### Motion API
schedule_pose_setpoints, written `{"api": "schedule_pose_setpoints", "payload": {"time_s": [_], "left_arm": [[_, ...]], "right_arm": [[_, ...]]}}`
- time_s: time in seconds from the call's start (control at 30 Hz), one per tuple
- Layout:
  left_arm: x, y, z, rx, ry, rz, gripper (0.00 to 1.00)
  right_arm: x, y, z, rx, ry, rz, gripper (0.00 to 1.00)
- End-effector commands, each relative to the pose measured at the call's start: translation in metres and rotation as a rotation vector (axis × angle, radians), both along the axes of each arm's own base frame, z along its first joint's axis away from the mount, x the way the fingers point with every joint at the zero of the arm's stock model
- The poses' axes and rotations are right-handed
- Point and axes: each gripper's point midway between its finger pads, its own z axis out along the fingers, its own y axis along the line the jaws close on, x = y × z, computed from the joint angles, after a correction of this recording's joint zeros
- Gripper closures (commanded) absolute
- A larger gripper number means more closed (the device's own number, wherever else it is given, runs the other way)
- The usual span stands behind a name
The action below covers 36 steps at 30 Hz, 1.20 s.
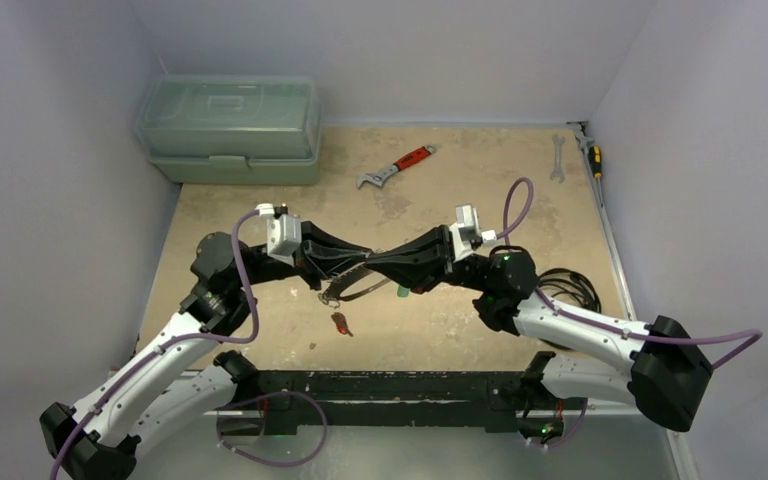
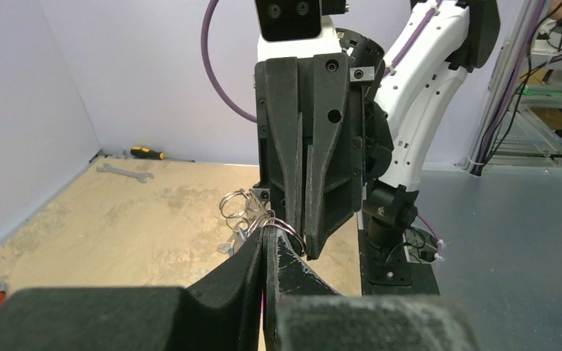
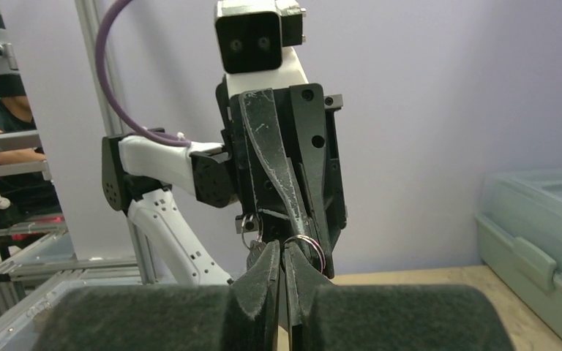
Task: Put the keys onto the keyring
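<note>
left claw point(image 2: 265, 245): pinched on keyring point(image 1: 360, 291) wire
right claw point(image 2: 306, 238): pinched closed, contents unclear
bearing: tip to tip, keyring just beneath
red-tagged key point(image 1: 341, 323): hanging from keyring, below claws

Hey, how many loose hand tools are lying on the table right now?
3: a red-handled wrench near the back centre, a silver spanner at the back right, and a yellow-and-black screwdriver beside it against the right wall. Others may be out of sight.
</note>
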Motion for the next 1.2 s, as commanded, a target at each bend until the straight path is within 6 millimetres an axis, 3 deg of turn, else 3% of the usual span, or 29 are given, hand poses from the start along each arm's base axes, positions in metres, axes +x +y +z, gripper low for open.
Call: {"api": "schedule_pose_setpoints", "payload": {"time_s": [0.0, 0.13, 0.37, 0.4, 0.53, 0.6, 0.7, 0.97, 1.17], "left_arm": [[0.01, 0.004, 0.008, 0.002, -0.035, 0.069, 1.0], [0.014, 0.006, 0.002, 0.03, -0.034, 0.097, 1.0], [0.021, 0.011, -0.004, 0.081, -0.031, 0.151, 1.0], [0.023, 0.012, -0.006, 0.094, -0.023, 0.166, 0.97], [0.03, 0.019, -0.002, 0.119, -0.01, 0.226, 0.56], [0.032, 0.024, 0.002, 0.121, -0.01, 0.262, 0.45], [0.034, 0.033, 0.006, 0.149, -0.009, 0.313, 0.38], [0.023, 0.051, 0.026, 0.182, -0.048, 0.359, 0.34], [-0.003, 0.052, 0.019, 0.247, -0.087, 0.252, 0.39]], "right_arm": [[0.006, 0.003, 0.02, 0.02, -0.01, -0.032, 0.94], [0.008, 0.005, 0.017, 0.009, -0.002, -0.038, 1.0], [0.005, 0.0, 0.013, 0.028, -0.052, -0.051, 1.0], [0.004, -0.001, 0.011, 0.031, -0.062, -0.055, 1.0], [0.006, -0.003, 0.004, 0.027, -0.08, -0.08, 1.0], [0.006, -0.005, 0.003, 0.026, -0.083, -0.084, 1.0], [0.004, -0.008, 0.002, 0.025, -0.083, -0.089, 1.0], [0.005, -0.019, 0.001, 0.018, -0.098, -0.142, 1.0], [0.003, -0.028, 0.009, 0.015, -0.129, -0.176, 1.0]]}}
